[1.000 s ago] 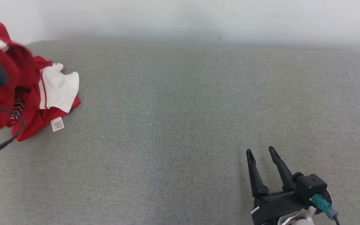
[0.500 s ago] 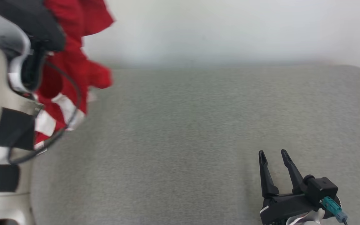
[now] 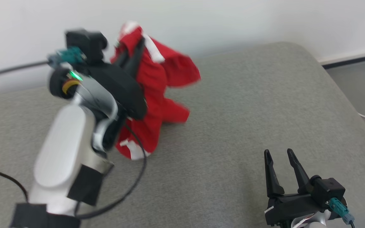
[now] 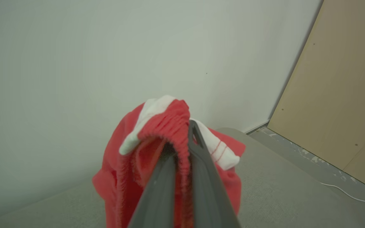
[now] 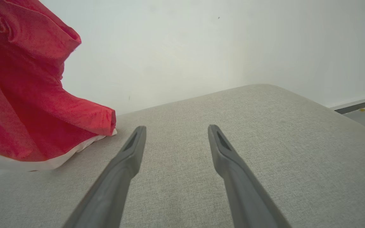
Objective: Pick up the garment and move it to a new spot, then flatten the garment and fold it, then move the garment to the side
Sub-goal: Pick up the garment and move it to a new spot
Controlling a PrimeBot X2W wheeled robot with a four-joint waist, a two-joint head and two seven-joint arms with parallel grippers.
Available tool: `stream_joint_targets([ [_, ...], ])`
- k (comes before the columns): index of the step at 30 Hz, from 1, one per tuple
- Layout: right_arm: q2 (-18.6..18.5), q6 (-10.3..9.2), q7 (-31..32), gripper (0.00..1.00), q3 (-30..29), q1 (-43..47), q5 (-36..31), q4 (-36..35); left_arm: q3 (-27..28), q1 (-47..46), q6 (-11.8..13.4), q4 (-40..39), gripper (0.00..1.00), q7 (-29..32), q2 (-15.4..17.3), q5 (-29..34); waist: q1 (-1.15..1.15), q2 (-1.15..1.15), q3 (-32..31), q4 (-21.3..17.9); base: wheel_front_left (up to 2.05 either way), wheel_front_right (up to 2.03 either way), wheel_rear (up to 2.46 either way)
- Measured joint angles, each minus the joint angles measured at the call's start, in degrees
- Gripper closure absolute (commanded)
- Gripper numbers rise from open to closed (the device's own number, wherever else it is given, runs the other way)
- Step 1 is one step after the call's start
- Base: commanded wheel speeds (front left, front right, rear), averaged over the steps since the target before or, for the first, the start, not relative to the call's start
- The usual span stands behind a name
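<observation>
my left hand [image 3: 134, 55], clamped on the red-and-white garment [image 3: 150, 91], has lifted it from the left of the grey upholstered surface [image 3: 233, 110] toward the middle, where it dangles - relocation underway - right hand [image 3: 279, 155] apart, empty.

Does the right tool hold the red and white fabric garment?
No, the right tool stands open and empty, apart from the red garment.

Your garment [image 3: 150, 85] is red with white bands, and one band carries thin red lines. The cushion [image 3: 233, 110] you work on is plain grey with a fine woven fleck, and the wall [image 3: 201, 19] is white. Your right gripper [image 3: 277, 152] is black with a teal connector [image 3: 339, 209]. Your left forearm [image 3: 62, 142] is white with black patches. The panel [image 4: 344, 95] is tan.
</observation>
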Motion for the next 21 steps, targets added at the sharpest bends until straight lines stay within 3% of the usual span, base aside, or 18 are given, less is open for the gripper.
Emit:
stream_joint_targets([
  [4,0.0,0.00,0.0,0.00,0.4,-0.1,0.5,-0.4,-1.8,4.6,0.3,3.0,1.00,-2.4,-2.2,-1.6,0.00,0.00,1.4,-2.2,0.00,0.00,0.00],
  [13,0.0,0.00,0.0,0.00,2.3,-1.3,1.2,-0.5,-6.8,10.1,2.2,14.9,1.00,-8.0,-3.8,-2.6,0.01,0.01,4.3,-3.5,0.00,0.00,0.00],
  [14,0.0,0.00,0.0,0.00,2.4,-1.3,1.3,-0.5,-7.3,10.2,2.5,16.2,0.80,-8.5,-3.8,-2.6,0.01,0.01,4.3,-3.4,0.00,0.00,0.00],
  [15,0.0,0.00,0.0,0.00,2.5,-1.4,1.4,-0.4,-7.6,10.4,2.5,17.1,0.00,-9.1,-3.8,-2.8,0.01,0.01,4.3,-3.2,0.00,0.00,0.00],
  [21,0.0,0.00,0.0,0.00,2.2,-1.0,1.0,0.1,-10.9,12.2,3.1,19.7,0.00,-11.7,-3.9,-6.7,0.01,0.01,3.0,-1.5,0.00,0.00,0.00],
])
